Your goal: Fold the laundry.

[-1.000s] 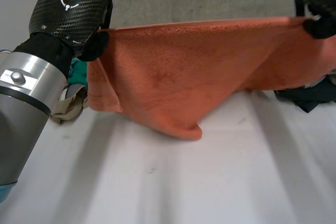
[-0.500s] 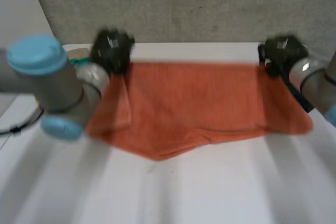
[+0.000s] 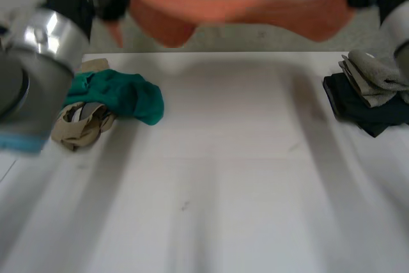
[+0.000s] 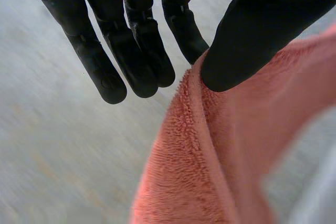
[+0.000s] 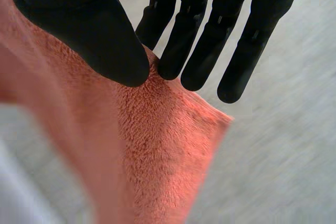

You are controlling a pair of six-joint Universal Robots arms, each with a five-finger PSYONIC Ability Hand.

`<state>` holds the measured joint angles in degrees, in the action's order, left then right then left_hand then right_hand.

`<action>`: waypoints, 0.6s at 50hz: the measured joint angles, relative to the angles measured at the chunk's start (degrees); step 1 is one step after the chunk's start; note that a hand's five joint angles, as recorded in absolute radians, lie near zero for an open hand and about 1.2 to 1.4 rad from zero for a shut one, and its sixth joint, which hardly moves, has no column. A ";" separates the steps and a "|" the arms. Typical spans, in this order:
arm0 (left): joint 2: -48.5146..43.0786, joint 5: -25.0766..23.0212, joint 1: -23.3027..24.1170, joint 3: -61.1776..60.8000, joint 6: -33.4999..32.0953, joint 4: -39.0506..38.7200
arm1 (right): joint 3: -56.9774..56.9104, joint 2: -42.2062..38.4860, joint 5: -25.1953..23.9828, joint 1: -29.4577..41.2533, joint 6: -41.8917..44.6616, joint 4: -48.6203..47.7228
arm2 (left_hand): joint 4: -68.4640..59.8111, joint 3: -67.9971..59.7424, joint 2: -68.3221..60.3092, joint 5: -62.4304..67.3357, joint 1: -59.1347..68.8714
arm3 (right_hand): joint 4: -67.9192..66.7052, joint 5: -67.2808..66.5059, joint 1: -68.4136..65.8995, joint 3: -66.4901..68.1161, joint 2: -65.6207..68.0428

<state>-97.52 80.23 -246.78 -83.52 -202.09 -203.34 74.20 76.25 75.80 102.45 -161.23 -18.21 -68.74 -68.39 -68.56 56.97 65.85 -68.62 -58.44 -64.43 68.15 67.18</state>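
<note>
White tabletop lay beneath an orange towel held stretched in the air: left hand pinched one end of its upper edge between thumb and fingers, right hand pinched the opposite corner likewise.

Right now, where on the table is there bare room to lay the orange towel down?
The wide middle of the white table is bare, bordered by the green cloth and beige cloth on the left and the grey cloth atop the dark cloth on the right. Those sides are crowded. The orange towel is held aloft.
</note>
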 measured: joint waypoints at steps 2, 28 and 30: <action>1.97 -0.17 -0.01 -5.35 -0.09 0.72 | 4.18 1.15 -1.23 -0.15 0.14 2.29 | -0.03 0.00 0.00 0.00 0.00 | 0.00 0.00 0.00 0.08 0.00; -18.68 -2.82 -6.18 -23.93 -4.31 -9.06 | 26.34 -8.21 -6.02 -0.44 10.38 5.66 | 35.57 34.74 35.18 -33.79 -33.60 | -0.01 0.00 0.00 0.09 0.36; -18.35 -4.12 -6.79 -24.30 -3.91 -8.55 | 26.31 -8.16 -6.05 -0.55 10.27 5.66 | 36.71 35.89 36.11 -35.04 -33.73 | -0.01 0.00 0.00 0.09 0.36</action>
<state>-115.87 76.12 -253.57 -107.82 -206.00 -211.89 100.51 68.09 69.75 101.89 -150.96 -12.54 -32.03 -32.50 -32.45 21.92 32.12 -68.63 -58.44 -64.43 68.24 67.54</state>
